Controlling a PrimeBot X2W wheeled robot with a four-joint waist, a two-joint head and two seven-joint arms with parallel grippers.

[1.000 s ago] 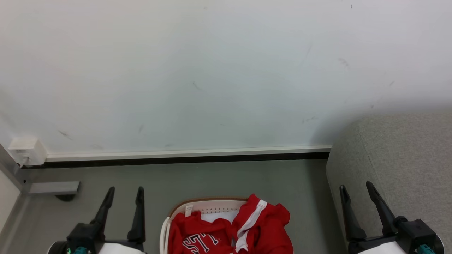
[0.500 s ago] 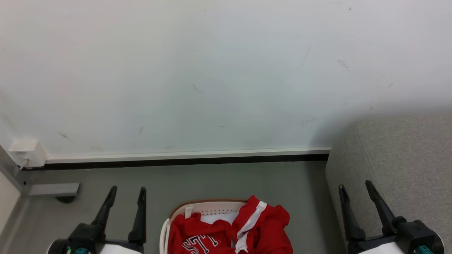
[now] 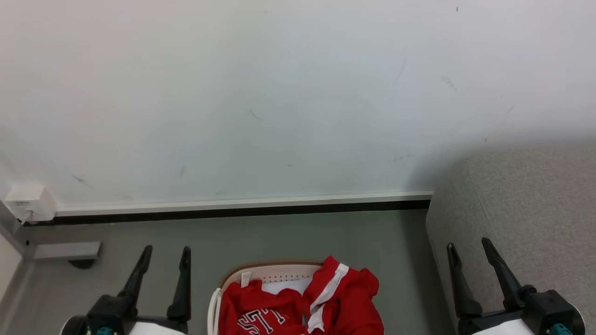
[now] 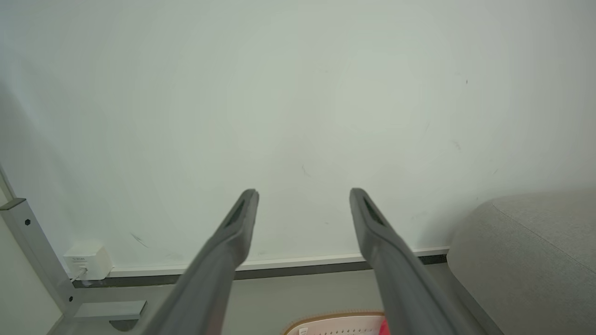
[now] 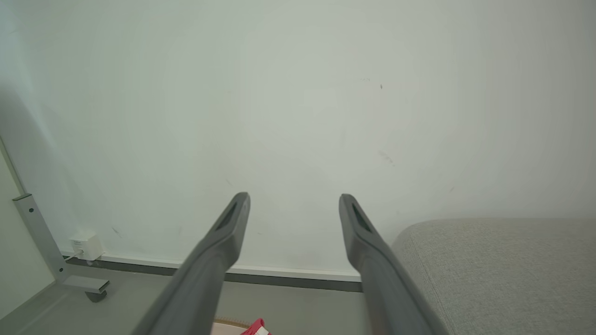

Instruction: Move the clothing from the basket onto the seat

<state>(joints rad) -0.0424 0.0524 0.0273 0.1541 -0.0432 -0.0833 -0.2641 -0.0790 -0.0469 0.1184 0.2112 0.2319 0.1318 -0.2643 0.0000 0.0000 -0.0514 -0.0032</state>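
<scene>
Grey floor [image 3: 298,237] meets a scuffed white wall [image 3: 279,93]. Red clothing [image 3: 344,302] lies in the basket [image 3: 260,268], with the grey sofa [image 3: 526,209] to its right. Left gripper [image 3: 167,250] and right gripper [image 3: 468,244] both gape wide, empty.

The basket [image 3: 272,271] stands upright on the floor at 6 o'clock in the head view, cut off by the lower edge. Its rim is brown. Its wall is cream-white with rows of small holes, and a white liner shows inside.

The clothing [image 3: 302,309] lies in the basket as two crumpled red garments. The lettered garment [image 3: 253,314] occupies the basket's 9 o'clock side, with black-and-white block letters and a white neck tag showing. The striped garment [image 3: 354,302], with white trim, is heaped at the 3 o'clock side and overhangs the rim there.

The seat [image 3: 526,200] stands at 4 o'clock. It is light-grey woven fabric with a rounded corner, and a strip of floor separates it from the basket.
</scene>
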